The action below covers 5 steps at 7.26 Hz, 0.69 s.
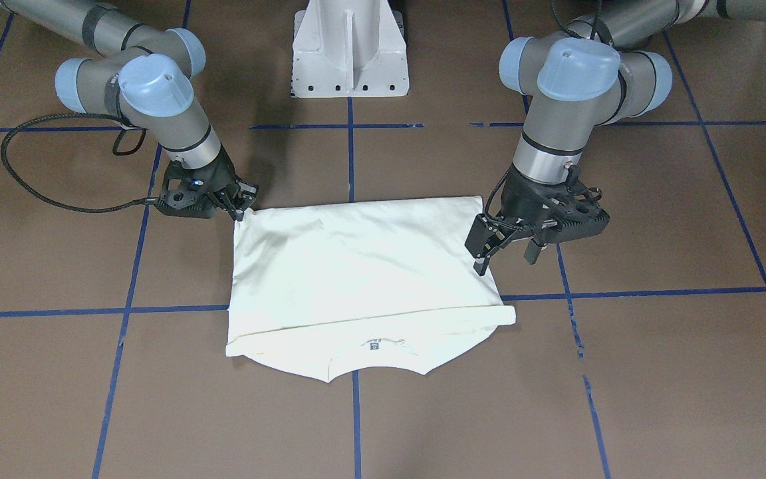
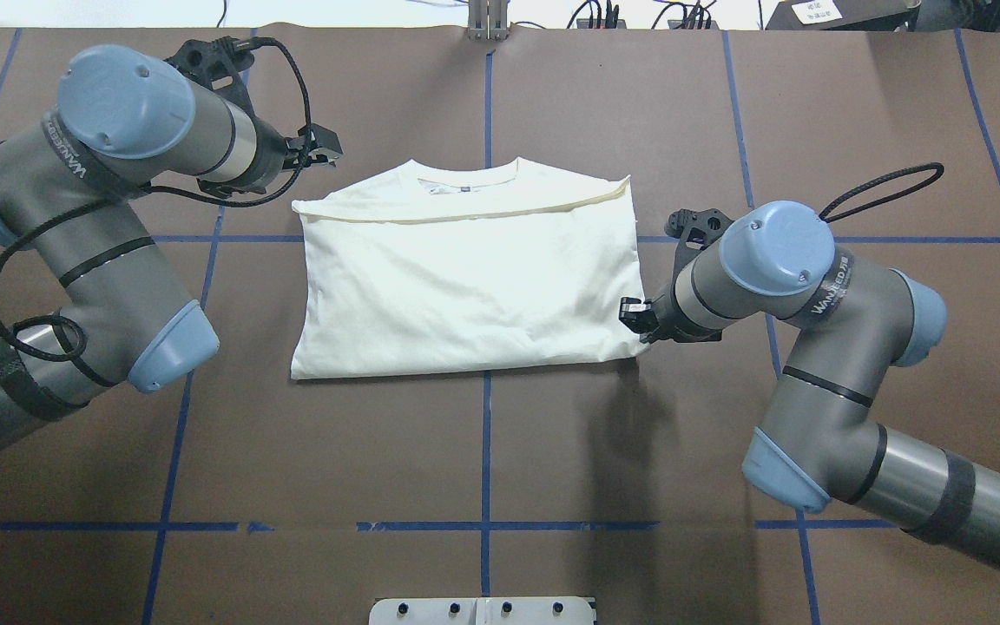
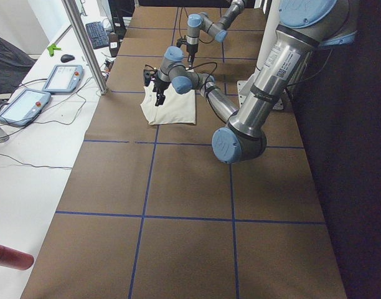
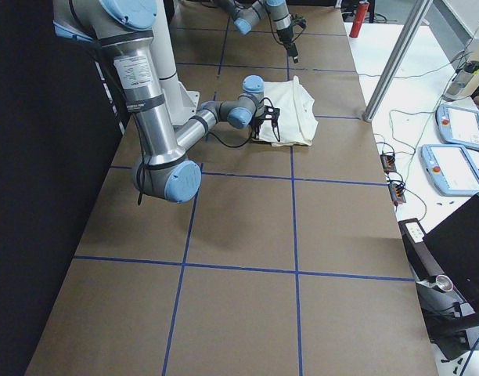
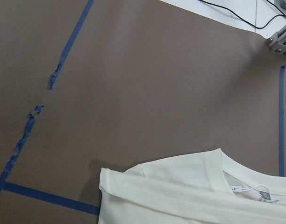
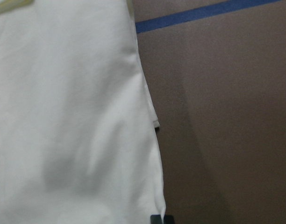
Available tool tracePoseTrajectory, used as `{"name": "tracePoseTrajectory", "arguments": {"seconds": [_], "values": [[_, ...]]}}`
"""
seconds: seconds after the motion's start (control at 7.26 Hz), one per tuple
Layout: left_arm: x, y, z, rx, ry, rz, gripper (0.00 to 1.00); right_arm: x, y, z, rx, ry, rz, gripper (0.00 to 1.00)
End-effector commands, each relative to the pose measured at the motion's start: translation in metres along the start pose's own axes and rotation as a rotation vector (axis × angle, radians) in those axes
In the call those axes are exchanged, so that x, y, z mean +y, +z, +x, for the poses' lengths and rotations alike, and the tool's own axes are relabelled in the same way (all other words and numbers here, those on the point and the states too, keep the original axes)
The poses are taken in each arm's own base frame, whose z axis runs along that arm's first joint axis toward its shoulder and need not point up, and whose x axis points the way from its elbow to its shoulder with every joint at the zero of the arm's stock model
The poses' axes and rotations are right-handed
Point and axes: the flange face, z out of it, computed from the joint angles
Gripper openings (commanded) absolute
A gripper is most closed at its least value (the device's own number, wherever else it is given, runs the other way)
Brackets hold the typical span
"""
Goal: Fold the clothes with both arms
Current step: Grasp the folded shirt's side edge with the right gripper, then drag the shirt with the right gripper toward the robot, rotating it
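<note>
A cream T-shirt [image 1: 363,266] lies flat on the brown table, its lower half folded up toward the collar [image 2: 465,184]. My left gripper [image 1: 507,259] is open and empty, raised just beside the shirt's edge; in the overhead view [image 2: 322,152] it sits off the far left corner. The left wrist view shows that corner and the collar [image 5: 203,191], with no fingers in view. My right gripper [image 1: 240,207] is low at the shirt's near corner [image 2: 641,321] and looks shut on the shirt's edge. The right wrist view shows the cloth [image 6: 63,116] close up, with a fingertip [image 6: 160,219] at its edge.
The white pedestal base [image 1: 350,53] stands at the robot's side of the table. A black cable [image 1: 24,179] loops from the right arm over the table. Blue tape lines [image 2: 484,451] cross the table. Operator pendants [image 3: 60,78] lie beyond the table's far edge.
</note>
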Motion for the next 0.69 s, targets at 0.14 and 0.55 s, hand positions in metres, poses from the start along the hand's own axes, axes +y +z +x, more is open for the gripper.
{"name": "tracePoseTrajectory", "arguments": {"seconds": [0.14,0.55], "values": [[0.006,-0.002,0.004,0.009,-0.015,-0.005,1.00,0.085,-0.031,0.075,0.028,-0.052,-0.085,0.00],[0.029,-0.012,0.021,0.047,-0.031,-0.030,1.00,0.191,-0.049,0.114,0.082,-0.074,-0.253,0.00]]}}
